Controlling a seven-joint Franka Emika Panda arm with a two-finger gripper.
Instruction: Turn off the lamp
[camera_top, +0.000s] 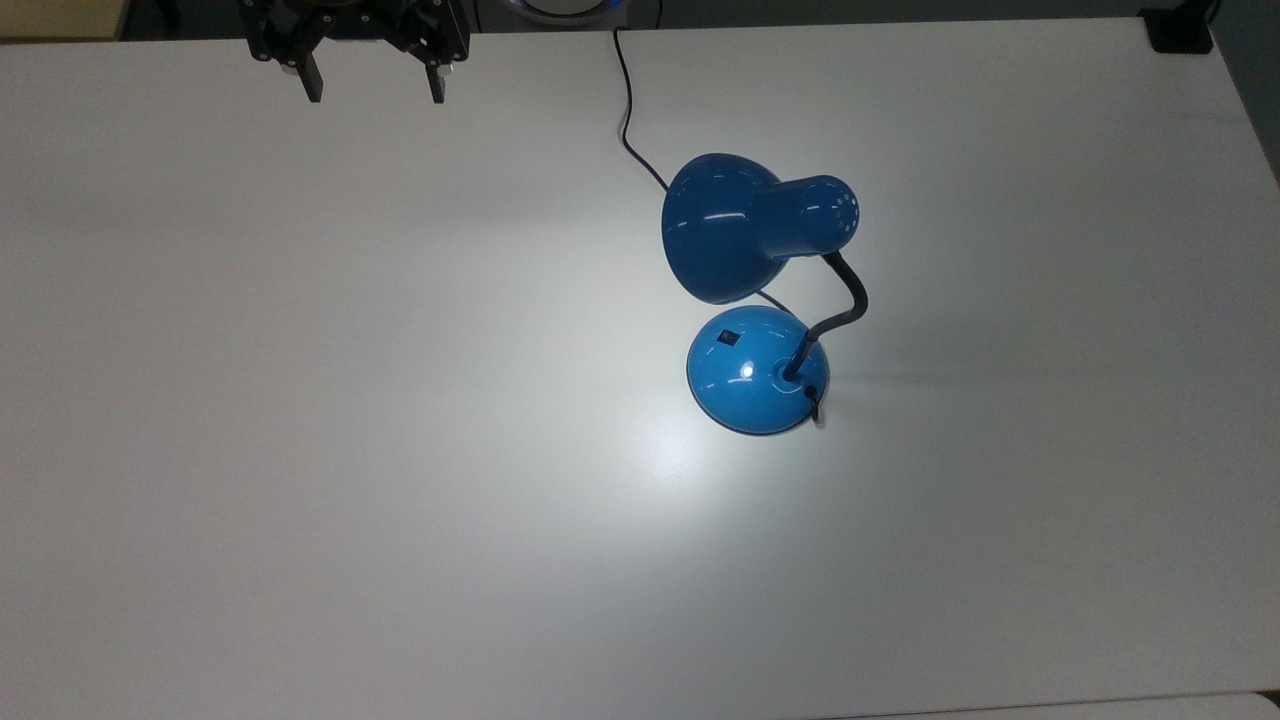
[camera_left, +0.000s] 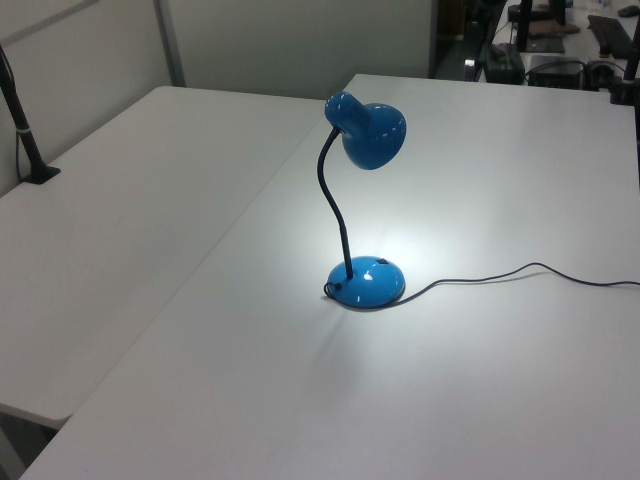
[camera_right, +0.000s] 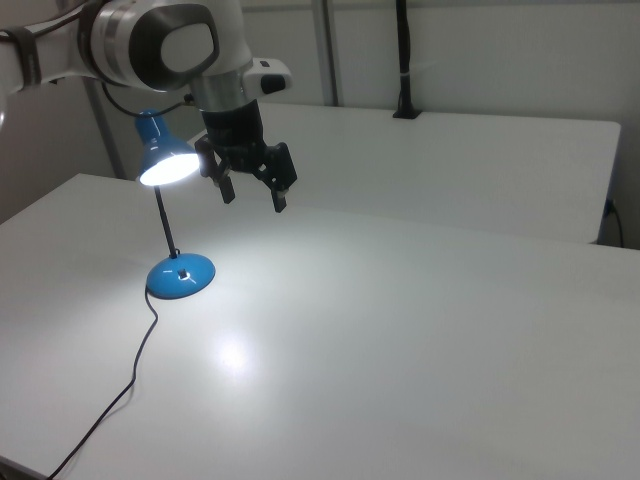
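One lit lamp (camera_top: 757, 300) mid-table (camera_top: 300, 450); open-fingered gripper (camera_top: 375, 88) hangs well apart.

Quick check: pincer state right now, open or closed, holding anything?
Pincer: open, holding nothing, up in the air away from the lit lamp.

A: Table (camera_top: 300, 450) bare all round the lamp (camera_top: 757, 370); wide open between gripper (camera_top: 375, 90) and base.
B: Blockers?
A: Shade (camera_top: 720, 230) overhangs the base's far edge in the top view; neck (camera_top: 845, 300) on the top view's right. Switch (camera_top: 730, 337) uncovered from above. Cord (camera_top: 630, 110) trails to the far table edge.
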